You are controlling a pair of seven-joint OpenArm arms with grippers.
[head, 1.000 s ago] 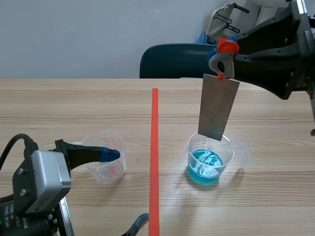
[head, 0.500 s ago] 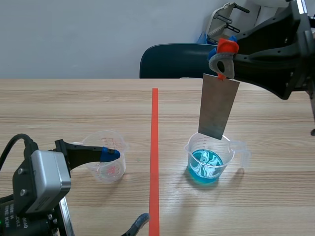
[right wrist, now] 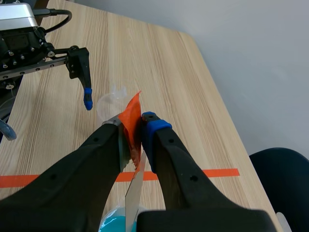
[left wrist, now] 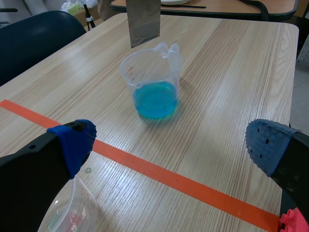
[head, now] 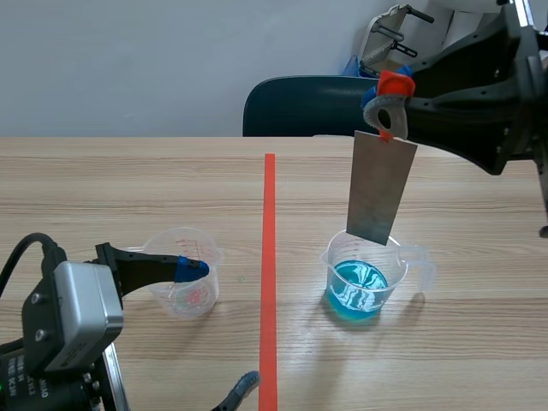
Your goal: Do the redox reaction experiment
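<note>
My right gripper [head: 385, 104] hangs high at the right, shut on the orange-tagged top end of a grey metal plate [head: 381, 193]. The plate hangs upright, its lower edge just above the rim of a clear beaker of blue liquid [head: 360, 287]. The right wrist view shows the fingers pinching the orange tag [right wrist: 131, 126], the plate [right wrist: 133, 198] dropping toward the blue liquid [right wrist: 113, 223]. My left gripper [head: 221, 325] is open, low at the left, one fingertip [head: 193, 268] over an empty clear beaker [head: 184, 282]. Ahead of it stand the blue beaker [left wrist: 153, 84] and the plate [left wrist: 143, 19].
An orange-red tape line [head: 269, 274] runs down the middle of the wooden table [head: 128, 180], between the two beakers. A dark blue chair [head: 300, 107] stands behind the far edge. The left arm's camera housing [head: 73, 312] sits at the near left.
</note>
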